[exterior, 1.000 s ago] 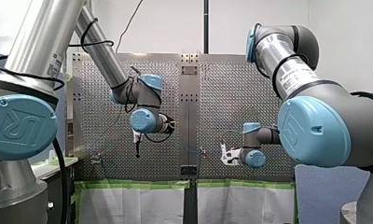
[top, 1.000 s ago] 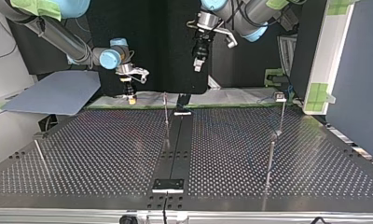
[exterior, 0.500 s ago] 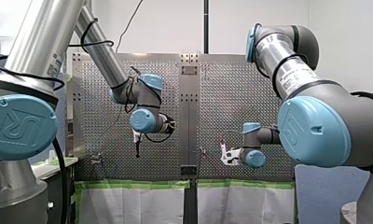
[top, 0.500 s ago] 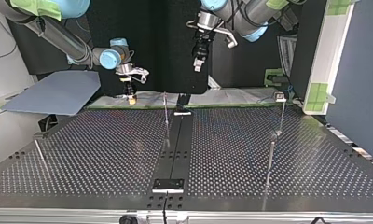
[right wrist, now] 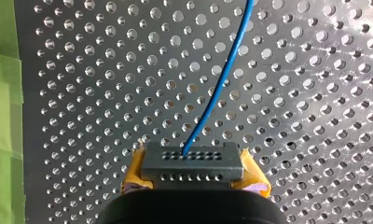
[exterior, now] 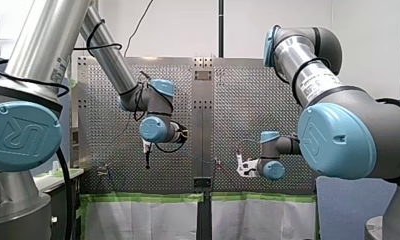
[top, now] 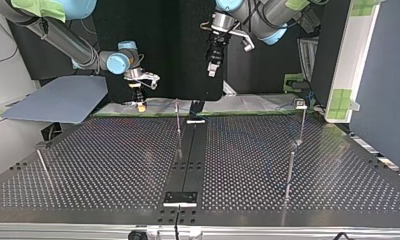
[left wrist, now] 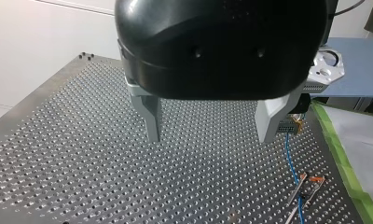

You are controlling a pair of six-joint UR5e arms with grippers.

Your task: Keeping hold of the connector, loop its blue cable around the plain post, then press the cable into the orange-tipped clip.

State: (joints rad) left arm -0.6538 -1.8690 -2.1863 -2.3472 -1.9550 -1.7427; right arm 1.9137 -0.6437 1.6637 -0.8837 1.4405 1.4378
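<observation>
Connector [right wrist: 192, 164] in right tool [top: 141, 105], by far edge of table [top: 113, 165] in top view; cable [right wrist: 222, 79] runs ahead over table. Left tool [top: 212, 71] higher, well apart, toward view's right.

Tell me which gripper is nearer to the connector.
Right. My right gripper is shut on the connector, with a pad at each end. My left gripper is open and empty, apart from the connector.
</observation>
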